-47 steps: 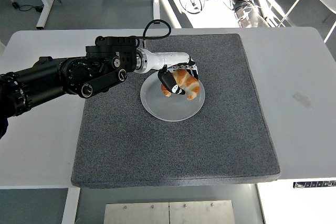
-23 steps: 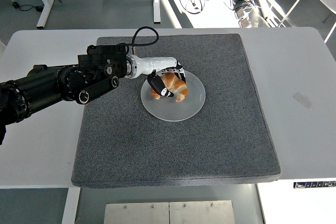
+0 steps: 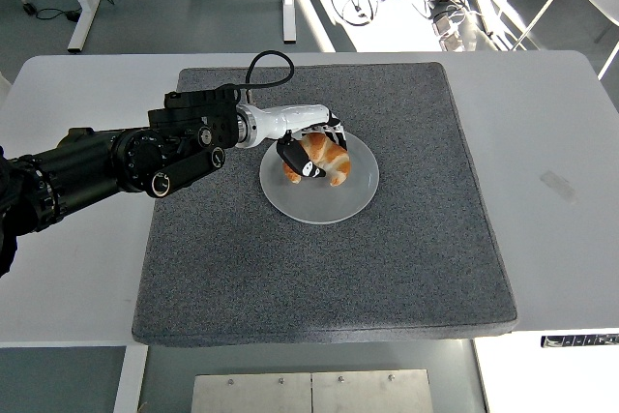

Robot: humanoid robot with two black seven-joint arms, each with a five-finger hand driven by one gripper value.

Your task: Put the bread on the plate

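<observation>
A grey mat (image 3: 319, 258) covers the middle of the white table (image 3: 551, 142), and a pale round plate (image 3: 334, 202) lies on the mat a little toward 12 o'clock from its centre. The bread (image 3: 327, 158), a golden-brown croissant, sits over the 11 o'clock part of the plate, inside its rim. The left arm (image 3: 116, 162) comes in from the 9 o'clock edge of the view and reaches across the mat's 10 o'clock corner, its white wrist section pointing toward 3 o'clock. The left hand (image 3: 309, 147) is at the plate's 11 o'clock side with its fingers (image 3: 298, 160) curled around the bread: dark fingertips press against the croissant's 9 o'clock end, and other fingers arch over its 12 o'clock side, so the hand grips the bread. Whether the croissant rests fully on the plate or is held just above it cannot be told from this view. A black cable (image 3: 266, 63) loops up from the arm near the wrist. The right arm does not appear anywhere in the view. Beyond the table at 12 o'clock lies a grey floor (image 3: 174, 7) with white table legs and loose cables on it.
</observation>
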